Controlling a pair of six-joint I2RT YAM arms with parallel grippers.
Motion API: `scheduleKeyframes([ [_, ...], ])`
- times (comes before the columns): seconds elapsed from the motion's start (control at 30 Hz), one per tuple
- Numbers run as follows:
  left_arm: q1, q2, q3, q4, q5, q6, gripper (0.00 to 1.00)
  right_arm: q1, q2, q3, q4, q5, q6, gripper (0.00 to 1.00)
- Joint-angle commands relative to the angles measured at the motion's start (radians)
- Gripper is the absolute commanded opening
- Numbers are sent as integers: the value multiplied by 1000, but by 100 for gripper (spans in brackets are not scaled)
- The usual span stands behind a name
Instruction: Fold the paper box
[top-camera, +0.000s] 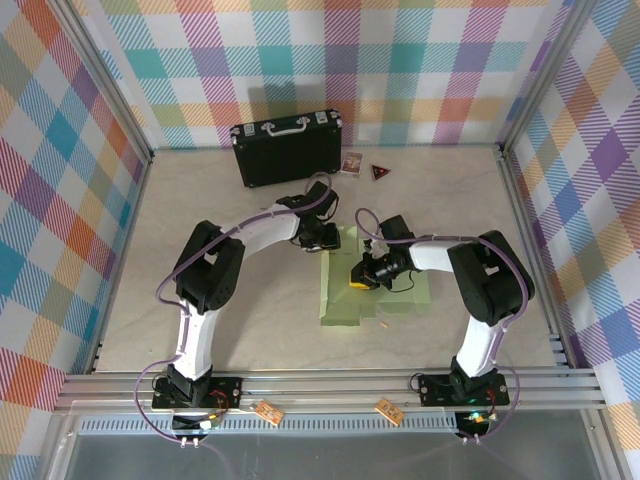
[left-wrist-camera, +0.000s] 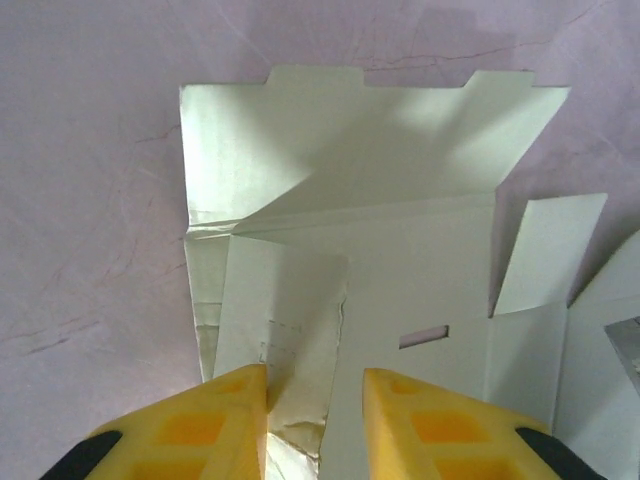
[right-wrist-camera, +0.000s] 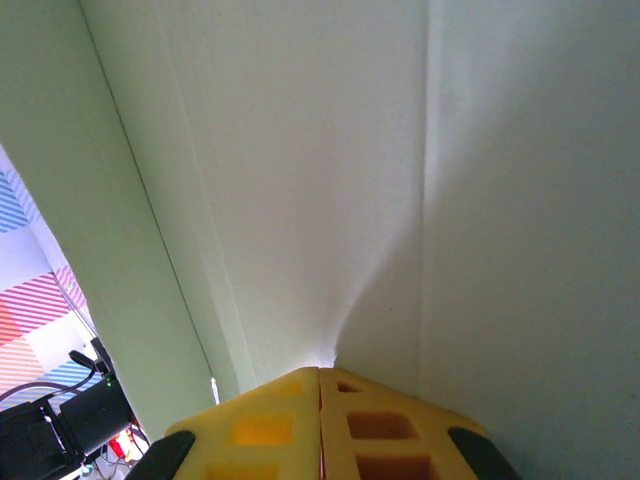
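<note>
While the left gripper (left-wrist-camera: 312, 374) stood apart, a box (left-wrist-camera: 420, 270) flap between its fingers, the right gripper (right-wrist-camera: 320, 374) — fingers together — pinched the box's card just ahead.

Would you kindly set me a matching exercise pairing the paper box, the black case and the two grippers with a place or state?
Things:
1 paper box
2 black case
3 left gripper
4 right gripper

Place or state:
A shut on the paper box
B by the back wall
C pale green, between the arms
D open

Pairs: 1-C, 2-B, 3-D, 4-A
</note>
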Motion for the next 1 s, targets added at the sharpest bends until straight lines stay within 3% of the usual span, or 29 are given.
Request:
scheduleKeyframes([
  [0.0,-32,-39,-78,89,198,-71,28,11,70,-17,-23,114,-4,9],
  [0.23,-35,-20,-192,314,264,-141,26,12,72,-15,-29,117,-8,9],
  [0.63,-79,-28,-295,399,141,-140,22,12,72,-10,-34,122,-10,10],
  [0.97,-106,-155,-398,386,74,-78,23,11,54,-7,-55,147,-24,11],
])
